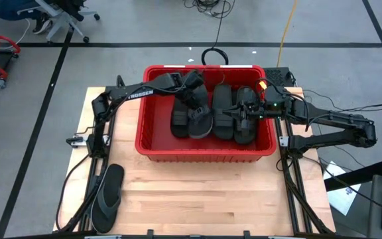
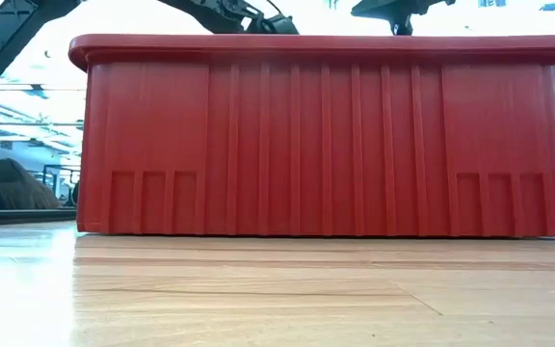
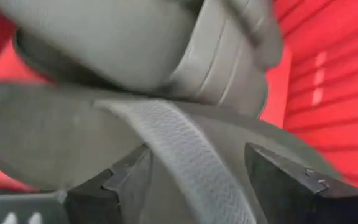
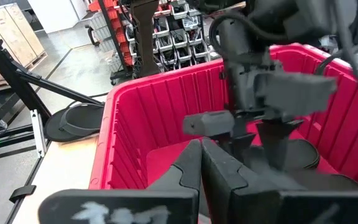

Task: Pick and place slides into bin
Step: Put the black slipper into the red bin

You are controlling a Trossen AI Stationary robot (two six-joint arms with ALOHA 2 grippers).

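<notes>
The left gripper (image 1: 190, 83) hangs inside the red bin (image 1: 152, 143) near its middle, jaws spread wide over a woven-strap thong slide (image 3: 166, 143), which lies on the pile beneath and does not look gripped. The step in hand looks like the release. To do it well, the jaws should keep wide and the arm lift straight up until the fingers (image 3: 291, 186) are clear of the strap, so the slide is not dragged back out. Then it can cross the bin's near wall.

The right gripper (image 1: 244, 114) sits over the bin's right end, fingers pressed together and holding nothing. It is close to the left arm's wrist, so the lift should not swing that way.

Several slides (image 1: 224, 113) lie side by side in the bin. One thong slide remains at the table's near left corner, well apart from the bin; it is likely next.
</notes>
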